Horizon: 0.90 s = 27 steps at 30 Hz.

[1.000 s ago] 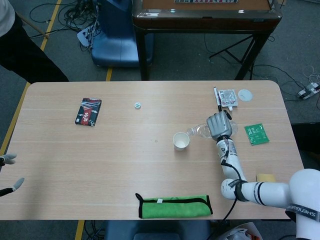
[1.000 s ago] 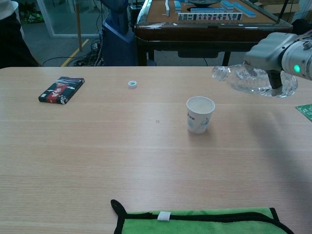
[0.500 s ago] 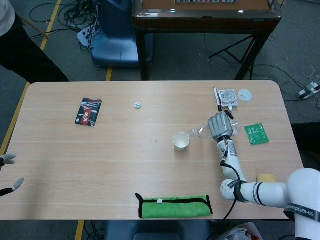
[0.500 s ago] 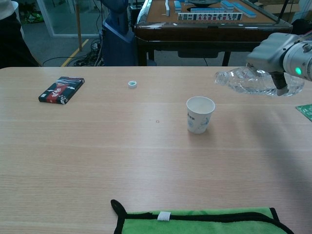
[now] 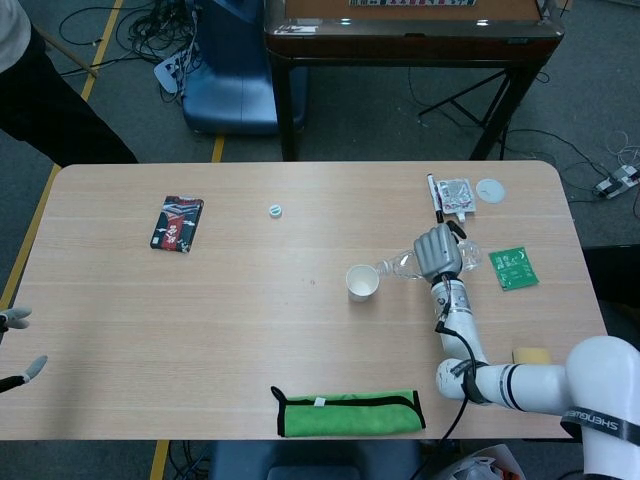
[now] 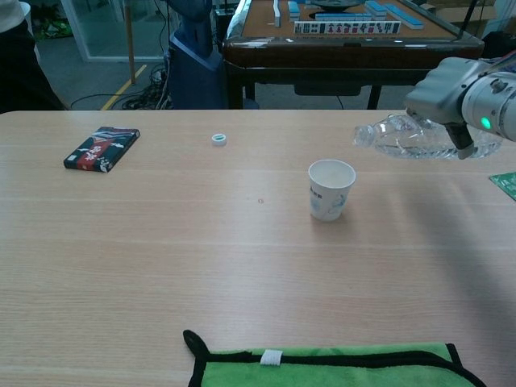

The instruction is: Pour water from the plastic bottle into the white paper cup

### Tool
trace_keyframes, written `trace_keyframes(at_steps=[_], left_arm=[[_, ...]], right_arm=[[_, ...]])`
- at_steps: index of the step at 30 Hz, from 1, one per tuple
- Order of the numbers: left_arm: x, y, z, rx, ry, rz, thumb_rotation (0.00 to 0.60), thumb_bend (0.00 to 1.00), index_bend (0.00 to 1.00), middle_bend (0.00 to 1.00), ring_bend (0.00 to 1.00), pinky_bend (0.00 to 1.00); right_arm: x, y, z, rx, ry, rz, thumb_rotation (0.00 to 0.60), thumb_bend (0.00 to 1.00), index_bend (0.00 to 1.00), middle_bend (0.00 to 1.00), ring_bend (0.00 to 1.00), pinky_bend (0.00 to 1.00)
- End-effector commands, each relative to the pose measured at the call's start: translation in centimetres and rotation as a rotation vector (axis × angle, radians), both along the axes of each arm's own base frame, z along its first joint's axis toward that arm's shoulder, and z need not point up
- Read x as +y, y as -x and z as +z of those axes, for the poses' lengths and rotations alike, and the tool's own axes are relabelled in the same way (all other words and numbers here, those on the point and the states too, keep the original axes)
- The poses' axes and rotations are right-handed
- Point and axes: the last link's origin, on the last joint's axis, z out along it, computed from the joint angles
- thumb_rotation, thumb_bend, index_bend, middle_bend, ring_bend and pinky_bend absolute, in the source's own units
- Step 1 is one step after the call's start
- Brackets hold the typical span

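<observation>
The white paper cup [image 5: 362,282] [image 6: 330,189] stands upright near the middle of the table. My right hand [image 5: 437,251] [image 6: 454,95] grips the clear plastic bottle [image 5: 403,265] [image 6: 415,138], which lies almost level above the table. Its uncapped neck points left, a little above and to the right of the cup's rim. The bottle's cap [image 5: 275,210] [image 6: 218,139] lies on the table farther back and left. My left hand [image 5: 18,345] shows only as fingertips at the left edge of the head view, spread, holding nothing.
A folded green cloth [image 5: 348,412] [image 6: 339,368] lies at the near edge. A dark card box [image 5: 177,223] [image 6: 101,148] sits at far left. Small packets [image 5: 458,193], a white lid [image 5: 490,189] and a green packet [image 5: 513,267] lie to the right.
The bottle's neck has dipped a little and drifted slightly, but the bottle still lies much as it did a second ago. The cup and left hand have not moved.
</observation>
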Motion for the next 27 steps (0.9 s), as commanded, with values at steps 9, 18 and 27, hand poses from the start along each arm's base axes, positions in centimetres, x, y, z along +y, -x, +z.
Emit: trace_keyframes(at_steps=[9, 18, 27], left_arm=[[-0.01, -0.01, -0.02, 0.002, 0.005, 0.009, 0.6, 0.14, 0.31, 0.4, 0.36, 0.68], [-0.01, -0.01, 0.04, 0.002, 0.005, 0.012, 0.6, 0.14, 0.31, 0.4, 0.36, 0.68], [-0.05, -0.01, 0.05, 0.004, 0.006, 0.014, 0.6, 0.14, 0.31, 0.4, 0.36, 0.68]], right_arm=[[-0.03, -0.2, -0.12, 0.019, 0.006, -0.006, 0.6, 0.27, 0.61, 0.62, 0.46, 0.47], [-0.07, -0.36, -0.12, 0.074, 0.011, 0.01, 0.6, 0.27, 0.61, 0.62, 0.46, 0.47], [-0.1, -0.49, -0.37, 0.087, 0.012, 0.006, 0.6, 0.27, 0.61, 0.62, 0.46, 0.47]])
